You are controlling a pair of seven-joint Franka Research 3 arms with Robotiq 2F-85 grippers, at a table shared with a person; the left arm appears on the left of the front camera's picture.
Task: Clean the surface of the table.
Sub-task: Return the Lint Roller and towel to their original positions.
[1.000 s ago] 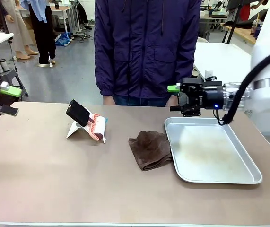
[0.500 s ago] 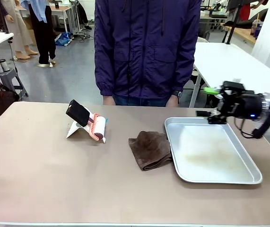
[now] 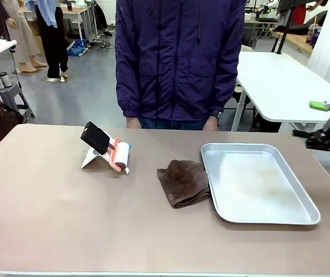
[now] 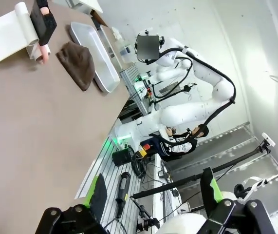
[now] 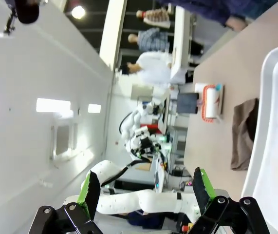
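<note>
Bench [image 3: 66, 219] carries brown cloth [image 3: 182, 182] at centre frame beside metal tray [image 3: 303, 214]; both end effectors, left [image 4: 154, 195] and right [image 5: 144, 187], released and holding nothing.

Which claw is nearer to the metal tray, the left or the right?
Right. The right claw hangs just beyond the metal tray's far right corner; the left claw is off the table's left side.
</note>
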